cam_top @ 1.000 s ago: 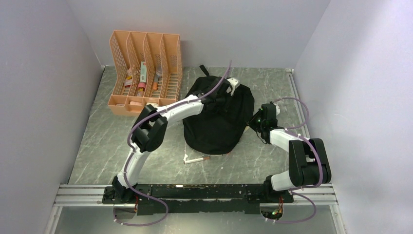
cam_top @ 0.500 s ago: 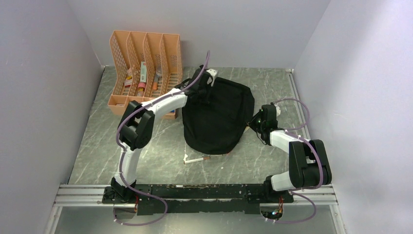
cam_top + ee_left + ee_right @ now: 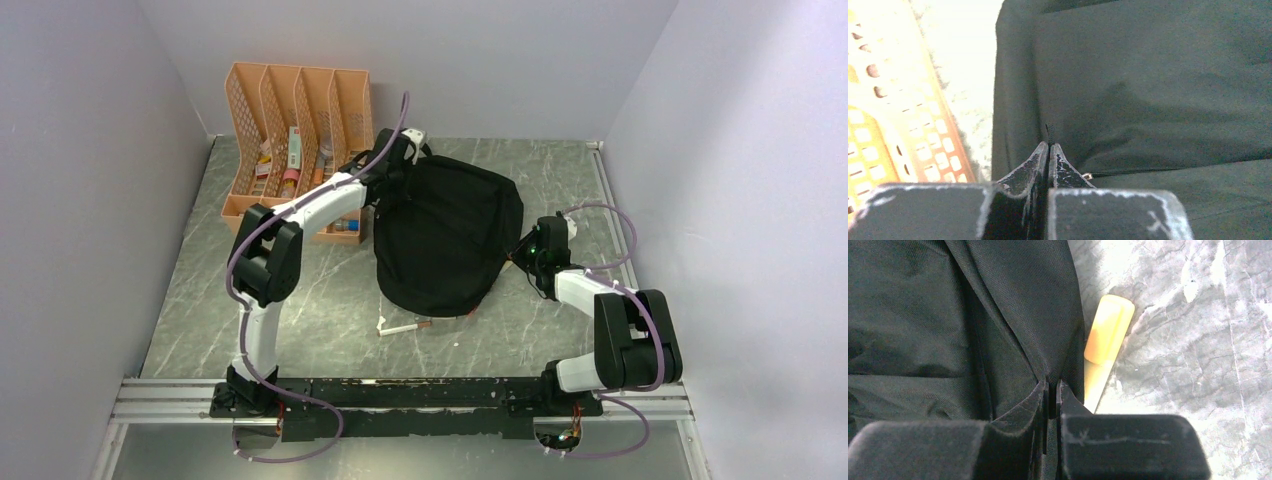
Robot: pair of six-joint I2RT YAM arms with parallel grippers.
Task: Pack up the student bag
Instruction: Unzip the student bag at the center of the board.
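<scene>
Two pinches hold the soft, floppy student bag (image 3: 445, 235): left claw (image 3: 1048, 147) on its cord (image 3: 1049, 131), right claw (image 3: 1052, 385) on a fabric fold (image 3: 1058, 340).

Grey marbled counter (image 3: 330, 300): orange slotted file rack (image 3: 290, 110) at the far-left corner, black student bag (image 3: 445, 240) lying mid-counter. White pen (image 3: 400, 327) lies just nearer than the bag. Yellow stick (image 3: 1108, 330) lies just beside the bag's right side.

Nothing legible anywhere; any print on the packets (image 3: 296, 148) in the orange rack (image 3: 247, 110) is too small.
</scene>
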